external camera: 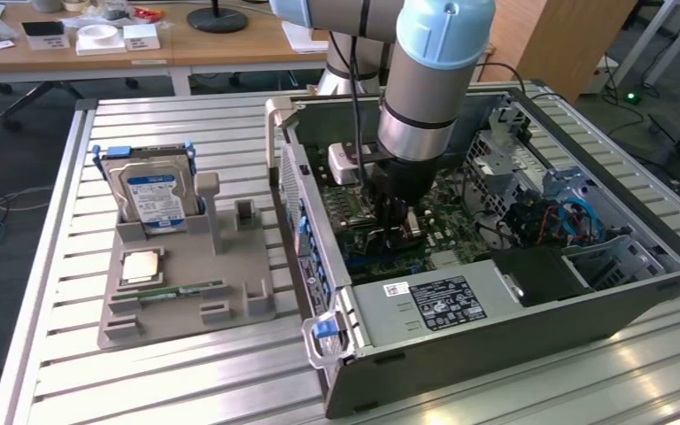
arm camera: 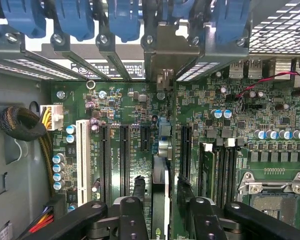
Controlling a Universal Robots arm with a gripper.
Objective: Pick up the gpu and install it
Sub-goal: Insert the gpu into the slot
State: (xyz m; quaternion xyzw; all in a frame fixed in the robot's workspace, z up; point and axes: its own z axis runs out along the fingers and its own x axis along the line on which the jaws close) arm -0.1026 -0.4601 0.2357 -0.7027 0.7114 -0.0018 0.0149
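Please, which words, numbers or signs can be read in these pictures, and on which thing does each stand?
Nothing can be read for certain.
hard drive's blue-white label: too blurred.
power supply's black label: too small.
white sticker beside it: too small.
motherboard print by the slots: too small.

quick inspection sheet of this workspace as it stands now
surface: slatted metal table carrying an open pc case
job's things: gpu stands edge-on in a motherboard slot, bracket end at the rear slot covers
clutter: grey tray beside the case with a hard drive, a chip and a memory stick
grippers: gripper inside the case, open, a finger on each side of the gpu, not touching it
cables: braided bundle at the case wall; blue cables by the drive bay
surroundings: wooden desk behind, loose cables on the floor
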